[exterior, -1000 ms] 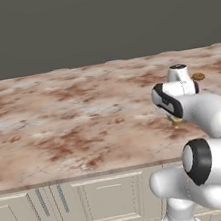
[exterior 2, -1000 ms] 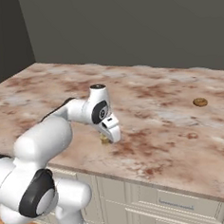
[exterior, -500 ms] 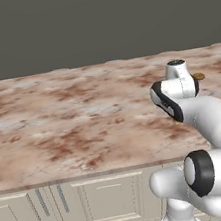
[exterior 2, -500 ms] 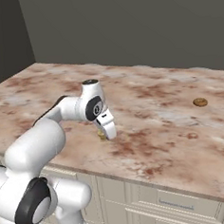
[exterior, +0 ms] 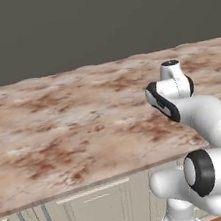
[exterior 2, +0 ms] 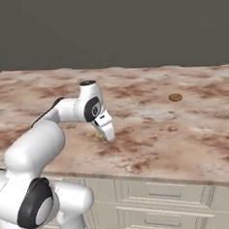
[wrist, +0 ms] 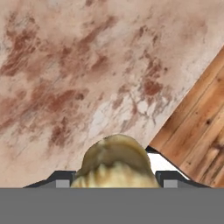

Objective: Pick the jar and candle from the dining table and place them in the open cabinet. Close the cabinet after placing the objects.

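My gripper point(exterior 2: 106, 133) is shut on the candle point(exterior 2: 99, 135), a small yellow lump, low over the dining table point(exterior 2: 152, 133) near its front edge. In the hand view the candle point(wrist: 116, 164) sits between the two dark fingertips point(wrist: 61, 179), with the marbled table top point(wrist: 65, 78) behind it. In the left base view my own forearm point(exterior: 173, 92) stands over the dining table point(exterior: 60, 130). The jar and the cabinet are out of view.
A small brown disc point(exterior 2: 175, 97) lies on the table at the far right. Cream panelled drawers point(exterior 2: 157, 200) run under the top. The hand view shows wooden floor point(wrist: 197, 131) past the table's edge. A dark wall point(exterior: 93, 19) stands behind.
The wrist has turned and drifted slightly to the left with the candle held in the gripper. In the left base view the candle has gone behind the forearm.
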Robot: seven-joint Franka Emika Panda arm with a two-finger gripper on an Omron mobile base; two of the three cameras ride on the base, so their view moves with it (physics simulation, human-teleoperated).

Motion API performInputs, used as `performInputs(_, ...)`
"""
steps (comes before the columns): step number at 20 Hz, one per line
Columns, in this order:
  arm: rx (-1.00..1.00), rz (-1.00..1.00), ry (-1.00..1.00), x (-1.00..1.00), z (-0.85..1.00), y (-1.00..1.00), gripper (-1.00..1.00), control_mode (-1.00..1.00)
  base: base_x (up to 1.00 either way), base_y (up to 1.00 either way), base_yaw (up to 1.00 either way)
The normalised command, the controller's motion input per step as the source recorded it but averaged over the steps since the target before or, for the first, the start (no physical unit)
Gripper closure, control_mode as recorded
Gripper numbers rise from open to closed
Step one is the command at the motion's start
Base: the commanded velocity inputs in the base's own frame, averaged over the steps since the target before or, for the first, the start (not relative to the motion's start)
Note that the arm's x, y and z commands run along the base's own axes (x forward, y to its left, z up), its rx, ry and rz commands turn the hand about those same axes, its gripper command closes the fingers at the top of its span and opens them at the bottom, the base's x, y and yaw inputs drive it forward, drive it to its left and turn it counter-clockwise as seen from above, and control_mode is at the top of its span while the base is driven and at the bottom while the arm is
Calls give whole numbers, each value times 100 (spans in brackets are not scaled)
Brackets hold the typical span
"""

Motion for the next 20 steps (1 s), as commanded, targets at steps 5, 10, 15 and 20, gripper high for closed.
performInputs(5, 0, 0, 0, 0, 0, 0, 100, 100, -8, 0, -56)
performInputs(10, 0, 0, 0, 0, 0, 0, 100, 100, -32, 0, -61)
performInputs(15, 0, 0, 0, 0, 0, 0, 100, 100, -34, 0, -59)
performInputs(20, 0, 0, 0, 0, 0, 0, 100, 100, -29, 0, -60)
